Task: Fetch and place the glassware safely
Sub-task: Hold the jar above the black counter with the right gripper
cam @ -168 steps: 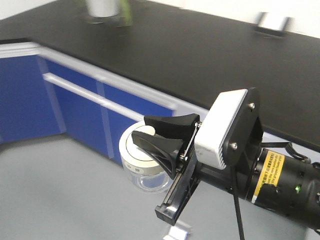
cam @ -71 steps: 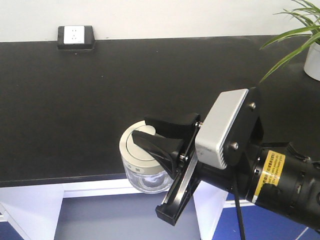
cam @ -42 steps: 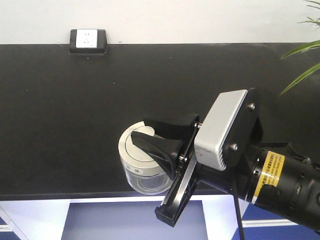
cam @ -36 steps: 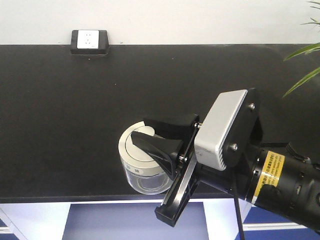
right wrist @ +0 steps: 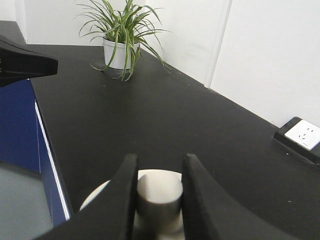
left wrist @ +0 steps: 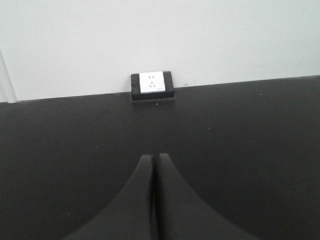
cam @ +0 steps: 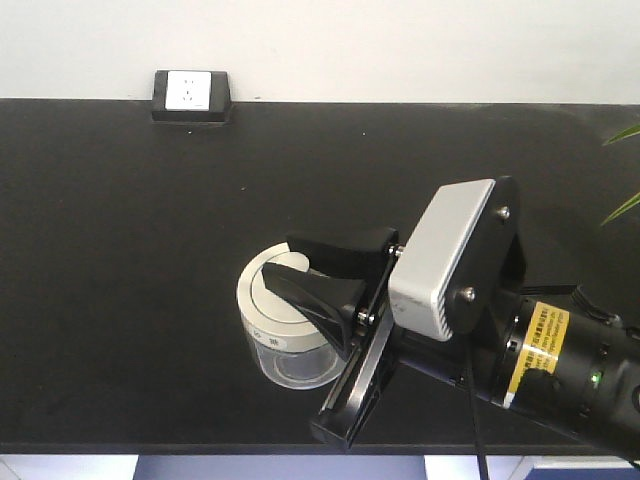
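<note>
Jaws of the right gripper (cam: 282,262) were narrow, clamped on the knob (right wrist: 159,194) atop the lid (cam: 256,298) of the jar (cam: 295,365). The right wrist view showed the same grip. The black fingers (right wrist: 127,192) pressed against both sides of the round knob, with cream lid showing below left. Jaws of the left gripper (left wrist: 152,159) were fully together, tips touching, nothing between them.

The jar was small, squat, clear glass, lid on, with small dark marks on the lid rim. It hung upright under the right gripper, seen against the black countertop (cam: 120,250) near its front edge. Its base did not touch the counter.

A wall socket (cam: 191,92), white face in a black frame, sat at the counter's back edge against the white wall (cam: 400,50), well apart from the jar. The left wrist view pointed straight at it.

A potted plant (right wrist: 120,35) in a white pot stood on the counter far behind the jar in the right wrist view. A blue cabinet (right wrist: 17,125) front showed below the counter edge.

A grey-white housing (cam: 445,255) was mounted on the right wrist, and a yellow label (cam: 535,345) showed on the arm behind it.
</note>
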`<state>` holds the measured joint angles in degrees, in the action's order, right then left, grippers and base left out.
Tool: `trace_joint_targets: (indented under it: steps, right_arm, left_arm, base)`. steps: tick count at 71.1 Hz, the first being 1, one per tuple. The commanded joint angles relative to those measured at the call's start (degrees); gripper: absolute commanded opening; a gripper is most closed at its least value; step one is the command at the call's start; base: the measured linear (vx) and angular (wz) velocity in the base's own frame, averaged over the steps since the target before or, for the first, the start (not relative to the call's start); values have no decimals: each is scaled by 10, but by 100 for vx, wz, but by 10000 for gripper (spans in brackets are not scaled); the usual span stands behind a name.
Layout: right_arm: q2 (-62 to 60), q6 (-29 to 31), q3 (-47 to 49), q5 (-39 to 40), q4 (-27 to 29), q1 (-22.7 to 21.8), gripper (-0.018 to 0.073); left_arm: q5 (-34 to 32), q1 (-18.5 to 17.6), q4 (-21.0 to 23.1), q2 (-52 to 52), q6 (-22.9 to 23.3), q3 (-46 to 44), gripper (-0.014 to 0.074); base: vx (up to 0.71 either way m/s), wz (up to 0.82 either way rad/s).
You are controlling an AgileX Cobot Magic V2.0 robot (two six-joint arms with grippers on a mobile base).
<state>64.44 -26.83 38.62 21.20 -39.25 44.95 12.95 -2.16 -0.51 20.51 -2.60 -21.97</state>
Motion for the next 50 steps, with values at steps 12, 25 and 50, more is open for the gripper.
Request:
trace_joint_targets:
  steps: [12,25,50]
  right_arm:
    - [-13,2,20,48,11,-1,-1]
    - [-13,2,20,48,11,-1,-1]
    - [-13,2,20,48,11,-1,-1]
  left_arm:
    - [-41,2,2,5,3,-14,-7]
    - [-41,2,2,5,3,-14,-7]
    - [-41,2,2,5,3,-14,-7]
  base:
    - [11,2]
    - [9,2]
    - [5,-1]
